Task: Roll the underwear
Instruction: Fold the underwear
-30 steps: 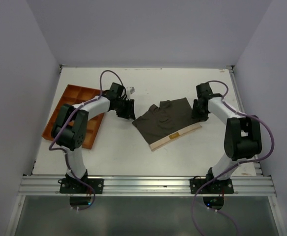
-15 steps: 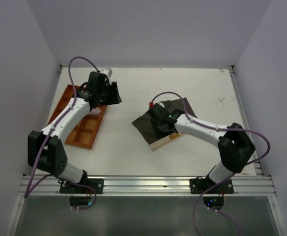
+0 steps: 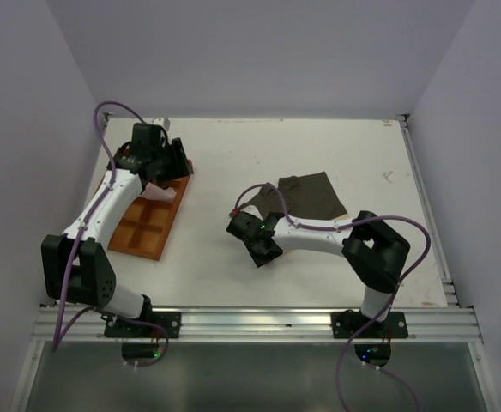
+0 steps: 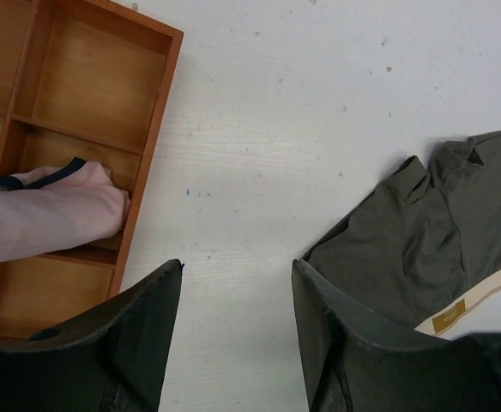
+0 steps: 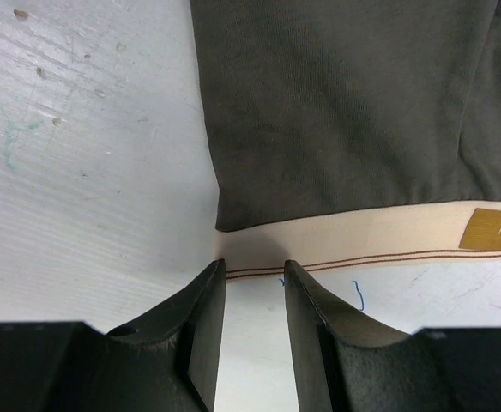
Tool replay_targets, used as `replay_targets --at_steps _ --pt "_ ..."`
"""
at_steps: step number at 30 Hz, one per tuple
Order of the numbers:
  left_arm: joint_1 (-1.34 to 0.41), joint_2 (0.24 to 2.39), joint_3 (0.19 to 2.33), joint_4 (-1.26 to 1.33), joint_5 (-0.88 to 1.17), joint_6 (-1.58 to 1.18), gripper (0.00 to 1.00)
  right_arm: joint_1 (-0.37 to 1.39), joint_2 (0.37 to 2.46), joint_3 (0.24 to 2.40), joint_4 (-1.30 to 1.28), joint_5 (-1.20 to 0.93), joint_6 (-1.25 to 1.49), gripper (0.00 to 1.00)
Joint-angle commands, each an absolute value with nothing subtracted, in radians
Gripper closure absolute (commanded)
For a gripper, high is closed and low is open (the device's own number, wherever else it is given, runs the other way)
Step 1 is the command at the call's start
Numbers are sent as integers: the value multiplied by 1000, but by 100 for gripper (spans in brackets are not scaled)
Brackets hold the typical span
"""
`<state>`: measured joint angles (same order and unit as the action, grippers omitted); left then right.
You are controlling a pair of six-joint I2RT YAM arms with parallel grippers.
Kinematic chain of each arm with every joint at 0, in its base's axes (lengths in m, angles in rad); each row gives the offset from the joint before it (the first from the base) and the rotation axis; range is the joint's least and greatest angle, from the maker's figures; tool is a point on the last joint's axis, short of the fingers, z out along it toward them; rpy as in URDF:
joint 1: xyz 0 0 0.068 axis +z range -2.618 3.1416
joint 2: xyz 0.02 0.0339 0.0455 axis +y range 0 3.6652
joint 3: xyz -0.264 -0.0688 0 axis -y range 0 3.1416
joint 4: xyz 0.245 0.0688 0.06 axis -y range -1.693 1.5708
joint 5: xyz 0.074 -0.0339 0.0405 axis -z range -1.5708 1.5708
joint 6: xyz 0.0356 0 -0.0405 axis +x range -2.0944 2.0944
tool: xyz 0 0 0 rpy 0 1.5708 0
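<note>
Left hand [image 4: 233,287] hung spread and empty beside the tray [image 4: 150,146], well apart from the underwear [image 5: 336,112]. Right hand [image 5: 255,273], nearer, fingers parted on nothing, stood at the waistband [image 5: 362,245] end. The garment lay flat on the surface ahead, band running rightward. Its tag [image 5: 495,230] showed a few letters, the rest cut off.

White arms [image 3: 113,196], purple cables [image 3: 97,124], black right pincer [image 5: 253,268]

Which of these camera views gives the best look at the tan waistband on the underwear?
The right wrist view: the waistband runs close-up across the frame, its label sharp. The left wrist view catches only a short end at its lower right. In the top view the right arm covers nearly all of it.
</note>
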<state>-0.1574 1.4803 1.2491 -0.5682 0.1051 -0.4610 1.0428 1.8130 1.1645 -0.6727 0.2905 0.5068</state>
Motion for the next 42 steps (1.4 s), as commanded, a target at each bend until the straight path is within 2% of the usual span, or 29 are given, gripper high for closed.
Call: replay_targets --at_steps 1,13,28,32,34,42 --pt "-152 1491 1266 -572 144 -466 42 1048 1825 1193 -672 331 532 62" --pt "-150 1519 1289 -566 152 -463 41 1057 1736 1203 -695 344 528 62" --pt "-150 1509 1279 -563 184 -472 41 1078 1784 1111 -575 276 522 62" --pt "-150 1508 1272 -561 189 -476 41 1078 1845 1137 -652 331 548 63" --pt "-150 1505 1267 -560 192 -476 41 1078 1864 1137 -675 354 554 66" --pt "-155 1465 1166 -557 238 -532 44 1088 1734 1052 -692 356 604 93"
